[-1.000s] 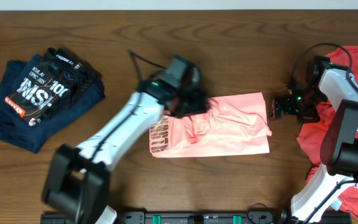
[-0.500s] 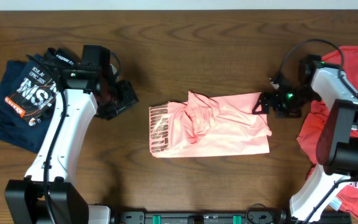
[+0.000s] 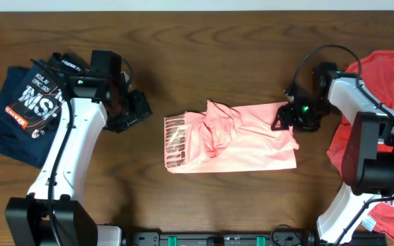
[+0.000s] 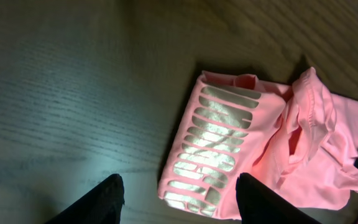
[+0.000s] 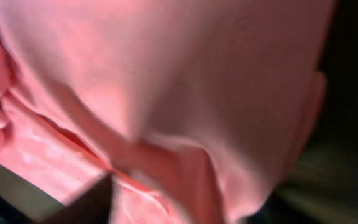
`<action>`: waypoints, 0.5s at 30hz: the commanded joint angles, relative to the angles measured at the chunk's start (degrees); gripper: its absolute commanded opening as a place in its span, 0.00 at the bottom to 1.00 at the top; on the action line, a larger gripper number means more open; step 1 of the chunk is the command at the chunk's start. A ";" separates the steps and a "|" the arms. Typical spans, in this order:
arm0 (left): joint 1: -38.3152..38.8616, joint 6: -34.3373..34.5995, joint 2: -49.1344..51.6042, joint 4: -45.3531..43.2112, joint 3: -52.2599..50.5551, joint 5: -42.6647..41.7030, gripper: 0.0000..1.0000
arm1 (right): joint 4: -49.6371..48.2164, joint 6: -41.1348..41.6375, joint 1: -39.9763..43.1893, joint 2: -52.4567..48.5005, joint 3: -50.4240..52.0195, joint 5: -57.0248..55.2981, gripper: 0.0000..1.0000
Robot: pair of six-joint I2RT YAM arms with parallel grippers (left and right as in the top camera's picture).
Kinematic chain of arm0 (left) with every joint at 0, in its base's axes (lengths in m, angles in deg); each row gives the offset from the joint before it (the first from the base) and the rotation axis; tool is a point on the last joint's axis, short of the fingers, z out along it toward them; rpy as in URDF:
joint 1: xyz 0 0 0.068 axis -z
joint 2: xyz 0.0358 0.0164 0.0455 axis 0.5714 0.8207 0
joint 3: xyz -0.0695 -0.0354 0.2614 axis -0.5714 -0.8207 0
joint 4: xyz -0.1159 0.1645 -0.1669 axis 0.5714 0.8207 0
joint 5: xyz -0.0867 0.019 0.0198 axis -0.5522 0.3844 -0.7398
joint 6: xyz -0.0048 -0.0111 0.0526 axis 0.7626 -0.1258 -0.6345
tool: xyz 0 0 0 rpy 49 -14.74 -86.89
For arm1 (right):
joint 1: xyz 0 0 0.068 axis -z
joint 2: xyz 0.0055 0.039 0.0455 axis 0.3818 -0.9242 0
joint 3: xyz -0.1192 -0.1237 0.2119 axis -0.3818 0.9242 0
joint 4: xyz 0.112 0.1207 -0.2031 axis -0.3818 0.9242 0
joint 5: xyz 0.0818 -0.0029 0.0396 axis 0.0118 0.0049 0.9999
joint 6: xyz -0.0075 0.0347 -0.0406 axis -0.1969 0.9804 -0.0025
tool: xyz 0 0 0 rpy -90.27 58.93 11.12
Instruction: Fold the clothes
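The salmon-pink T-shirt (image 3: 245, 143) lies partly folded at the table's middle, rumpled along its upper part, with its whitish print (image 3: 175, 142) at the left end. In the left wrist view the shirt (image 4: 328, 143) and its print (image 4: 219, 146) lie ahead of the fingers. My left gripper (image 3: 134, 113) is open and empty, a short way left of the shirt (image 4: 179, 183). My right gripper (image 3: 284, 117) is at the shirt's upper right corner. In the right wrist view the blurred pink cloth (image 5: 166, 81) fills the frame and lies between the spread fingers (image 5: 185, 202).
A navy T-shirt with white and red lettering (image 3: 36, 102) lies folded at the far left, behind my left arm. A darker red T-shirt (image 3: 388, 82) lies at the right edge under my right arm. Bare wooden table (image 3: 238, 205) lies in front of the pink shirt.
My left gripper has let go of the shirt's upper left part and drawn back to the left. My right gripper has moved left onto the shirt's right corner.
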 commanded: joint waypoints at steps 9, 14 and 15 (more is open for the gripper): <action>-0.02 -1.49 -0.02 3.85 0.07 4.28 0.59 | 4.35 6.47 4.33 -2.34 -7.15 -6.12 0.01; -0.02 -1.60 -0.02 4.15 0.07 4.39 0.59 | 10.21 6.38 7.32 -2.23 -16.24 -4.79 0.01; -0.02 -1.60 -0.02 4.15 0.07 4.42 0.59 | 11.47 6.03 6.99 -2.23 -17.44 -4.76 0.01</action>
